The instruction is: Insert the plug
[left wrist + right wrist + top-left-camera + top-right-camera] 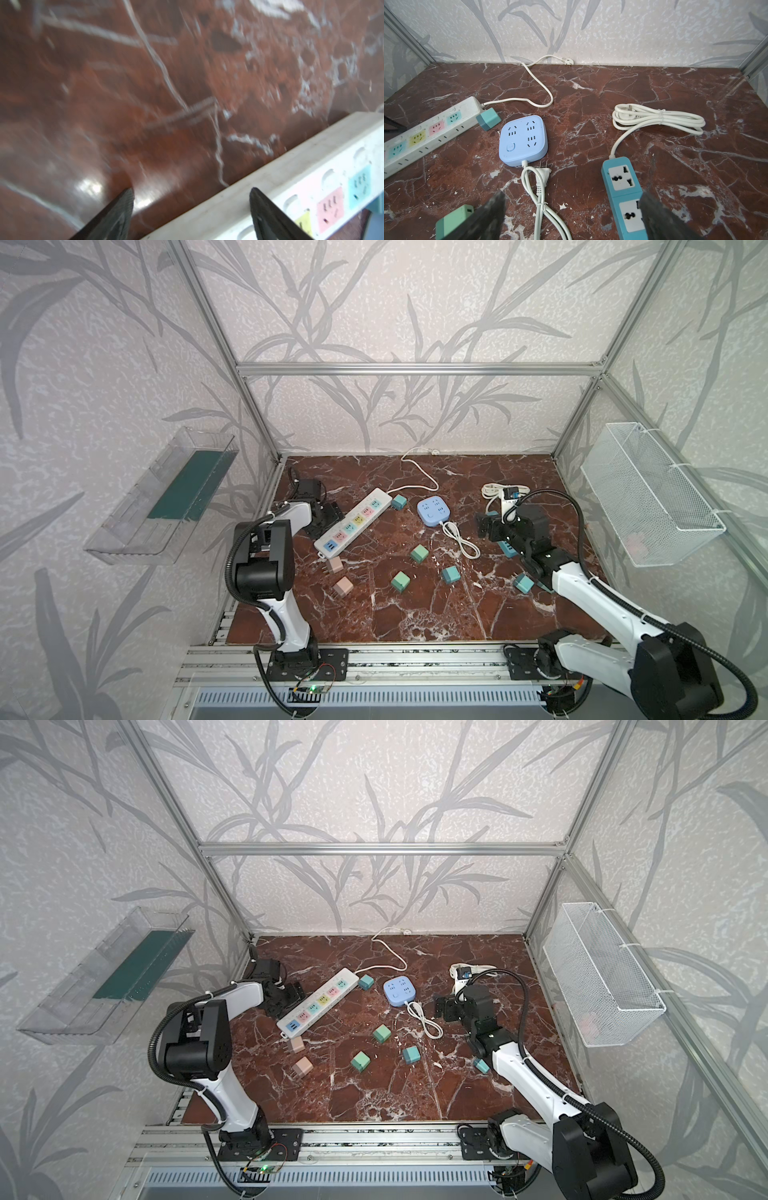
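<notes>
Pink plug (333, 565) lies loose on the marble table (415, 614), just beside the near end of the white power strip (353, 520). It is near-cubic and tipped on its side, with its prongs level with the tabletop and pointing near-left. Second pink plug (343, 587) lies just nearer, prongs the same way. The strip's long axis runs diagonally, near-left to far-right, sockets up. Its cord (552, 99) leaves the far end toward the back wall. A teal plug (399, 502) sits right at that far end. Further right are a blue socket block (434, 511) and a green plug (419, 553). Left gripper (191, 192) is low along the strip's far flank, jaws wide and empty; its wrist view is blurred. Right gripper (572, 194) is spread wide, holding nothing, above a teal two-socket strip (623, 176). Clear wall bin (166, 497) on the left holds a dark green panel (187, 485). Wire basket (652, 497) on the right holds something pale pink, unidentifiable.
</notes>
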`<state>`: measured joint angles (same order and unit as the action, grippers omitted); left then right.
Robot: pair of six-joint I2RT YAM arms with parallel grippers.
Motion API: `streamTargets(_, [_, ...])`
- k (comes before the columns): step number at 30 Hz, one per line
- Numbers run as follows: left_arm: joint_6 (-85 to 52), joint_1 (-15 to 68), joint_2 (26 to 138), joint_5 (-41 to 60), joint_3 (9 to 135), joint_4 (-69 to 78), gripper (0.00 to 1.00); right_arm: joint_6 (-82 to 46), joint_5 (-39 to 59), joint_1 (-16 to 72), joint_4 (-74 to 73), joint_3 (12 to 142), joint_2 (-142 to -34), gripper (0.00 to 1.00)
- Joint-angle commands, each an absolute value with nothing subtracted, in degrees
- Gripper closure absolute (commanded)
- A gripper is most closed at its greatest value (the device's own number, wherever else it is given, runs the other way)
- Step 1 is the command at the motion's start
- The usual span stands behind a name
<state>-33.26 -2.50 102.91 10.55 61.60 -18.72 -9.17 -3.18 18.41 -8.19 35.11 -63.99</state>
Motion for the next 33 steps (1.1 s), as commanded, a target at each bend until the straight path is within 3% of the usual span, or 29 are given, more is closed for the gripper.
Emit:
streamTargets(1, [-38.2, -0.2, 99.8, 9.7, 59.1, -19.1, 0.13, -8.9, -3.8, 18.3, -7.4, 36.1, -61.9, 0.01])
streamTargets(20, [-42.4, 9.4, 95.3, 15.7, 53.2, -18.0, 0.14, -8.5, -6.9, 18.3, -6.2, 36.1, -60.2, 0.01])
streamTargets(33, [-45.5, 19.6, 95.9, 14.4, 57.1, -17.7, 0.14, -8.5, -7.0, 18.3, -5.6, 36.5, -60.9, 0.01])
